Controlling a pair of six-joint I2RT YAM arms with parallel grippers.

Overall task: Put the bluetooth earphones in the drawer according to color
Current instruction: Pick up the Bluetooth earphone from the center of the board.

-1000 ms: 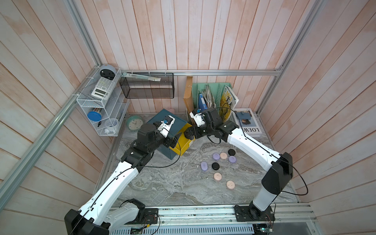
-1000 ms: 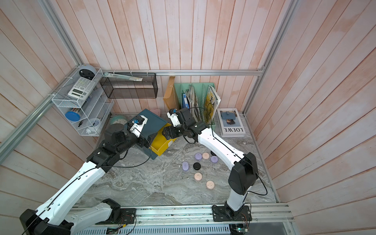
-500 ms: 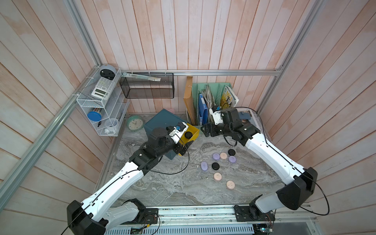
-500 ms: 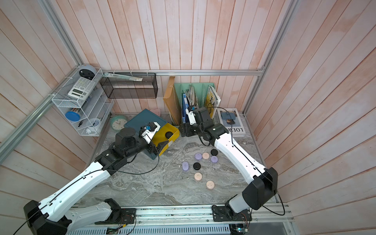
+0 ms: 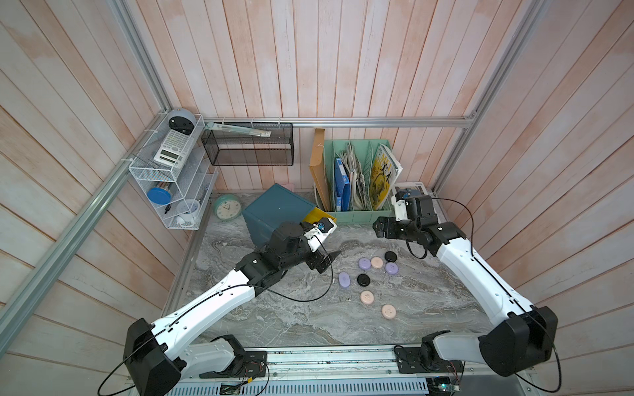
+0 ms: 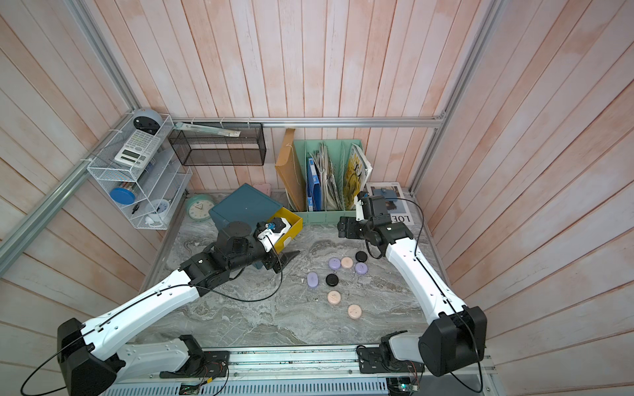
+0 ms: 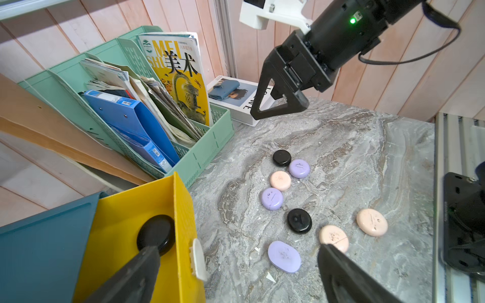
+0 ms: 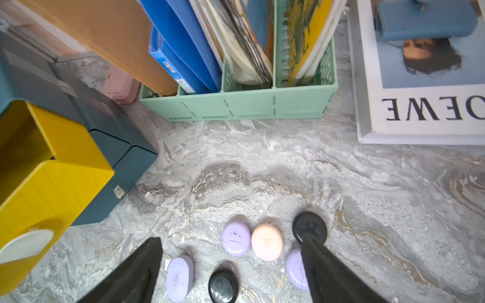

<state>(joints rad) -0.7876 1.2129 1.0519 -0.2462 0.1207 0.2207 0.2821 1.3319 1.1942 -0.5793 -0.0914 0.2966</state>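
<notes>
The dark teal drawer (image 5: 278, 209) stands at the back with its yellow drawer (image 7: 183, 210) pulled out, and one black earphone case (image 7: 156, 234) lies inside. Loose on the marble lie lilac cases (image 5: 344, 279) (image 5: 364, 263) (image 5: 391, 268), pink cases (image 5: 376, 262) (image 5: 366, 297) (image 5: 388, 311) and black cases (image 5: 390, 255) (image 5: 363, 279). My left gripper (image 7: 236, 251) is open and empty beside the yellow drawer's front, left of the cases. Above and behind the cases, my right gripper (image 8: 231, 244) hangs open and empty.
A mint-green file rack (image 5: 356, 181) with folders stands behind, with a magazine (image 6: 391, 202) flat to its right. A clock (image 5: 228, 206), a white wire shelf (image 5: 171, 178) and a black mesh basket (image 5: 248, 144) line the back left. A pink box (image 8: 120, 86) sits behind the drawer.
Both grippers have drawn away from the yellow drawer. The right one swung right. The left one came out over the table toward the cases.
</notes>
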